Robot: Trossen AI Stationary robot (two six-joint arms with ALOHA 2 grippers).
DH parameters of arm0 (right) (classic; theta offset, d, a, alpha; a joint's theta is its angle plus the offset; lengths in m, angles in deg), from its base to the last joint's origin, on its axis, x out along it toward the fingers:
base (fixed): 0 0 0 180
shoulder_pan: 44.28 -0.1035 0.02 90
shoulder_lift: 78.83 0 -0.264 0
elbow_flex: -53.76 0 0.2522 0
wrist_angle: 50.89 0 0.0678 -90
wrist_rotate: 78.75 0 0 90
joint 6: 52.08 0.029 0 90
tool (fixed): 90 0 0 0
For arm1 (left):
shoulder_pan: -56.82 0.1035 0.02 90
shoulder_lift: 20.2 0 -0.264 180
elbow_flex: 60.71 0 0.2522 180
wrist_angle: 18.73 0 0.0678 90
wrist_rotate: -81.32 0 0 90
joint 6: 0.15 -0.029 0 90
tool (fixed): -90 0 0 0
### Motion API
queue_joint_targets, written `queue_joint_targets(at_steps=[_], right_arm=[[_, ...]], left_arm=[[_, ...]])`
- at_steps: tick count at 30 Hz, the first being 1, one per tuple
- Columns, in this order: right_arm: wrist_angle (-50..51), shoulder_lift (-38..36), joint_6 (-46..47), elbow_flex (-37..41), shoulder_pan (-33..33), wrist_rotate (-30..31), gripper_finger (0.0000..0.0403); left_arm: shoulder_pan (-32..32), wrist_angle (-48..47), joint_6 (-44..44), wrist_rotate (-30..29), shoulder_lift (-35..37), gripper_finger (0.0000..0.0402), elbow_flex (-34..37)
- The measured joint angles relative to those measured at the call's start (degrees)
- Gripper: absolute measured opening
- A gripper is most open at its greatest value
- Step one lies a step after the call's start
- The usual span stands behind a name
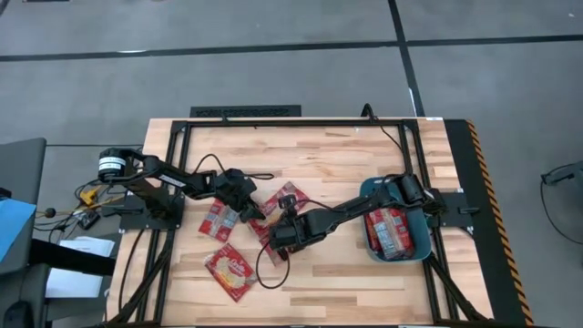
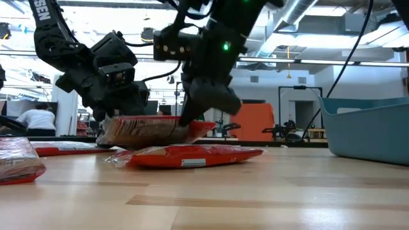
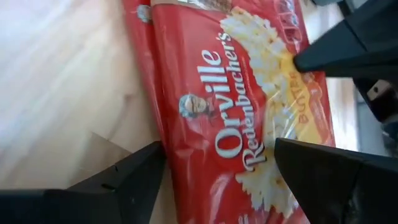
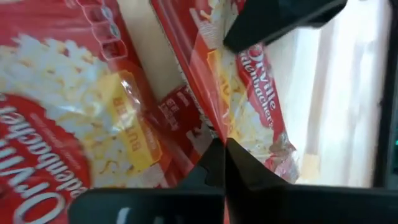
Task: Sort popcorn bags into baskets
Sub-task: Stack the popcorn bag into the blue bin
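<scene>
Between the right gripper (image 1: 273,239) fingers, pressed together on it, sits the edge of a popcorn bag (image 2: 156,131), lifted off the wood at that end and tilted, as the low view shows; right wrist view has the two fingertips (image 4: 211,163) closed with the red foil pinched at the seam. Under the held bag, flat on the table (image 1: 346,164), lies a second bag (image 2: 192,155), touching or just below it, cannot tell which. Just left of the right gripper, the left gripper (image 1: 250,211) hovers with its fingers spread wide on either side of the held bag, one finger (image 3: 134,171) on each long edge, not clamped. Beside the left gripper on its outer side lies another bag (image 1: 217,220), flat on the wood. Nearer the front edge, apart from both grippers, one more bag (image 1: 230,271) lies flat and angled. Far off along the right arm, well apart from the gripper, the teal basket (image 1: 369,196) sits by the arm's base with several bags (image 1: 393,232) already inside, stacked side by side
</scene>
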Motion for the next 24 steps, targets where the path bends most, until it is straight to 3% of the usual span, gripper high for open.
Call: queue_joint_targets(at_steps=[7, 18, 24], right_arm=[[12.51, 0.0, 4.58, -3.68, -1.15, -0.12, 0.0005], [24.91, -6.69, 15.18, -4.99, -4.73, 0.11, 0.0003], [38.04, -12.51, 27.23, -4.99, -7.44, 0.01, 0.0003]], left_arm=[[2.02, 4.25, 1.58, 10.55, 3.02, 0.0291, 0.26], [3.87, 4.63, 1.33, 10.68, 7.23, 0.0291, 0.13], [3.87, 4.65, 0.96, 9.67, 7.26, 0.0291, 0.11]])
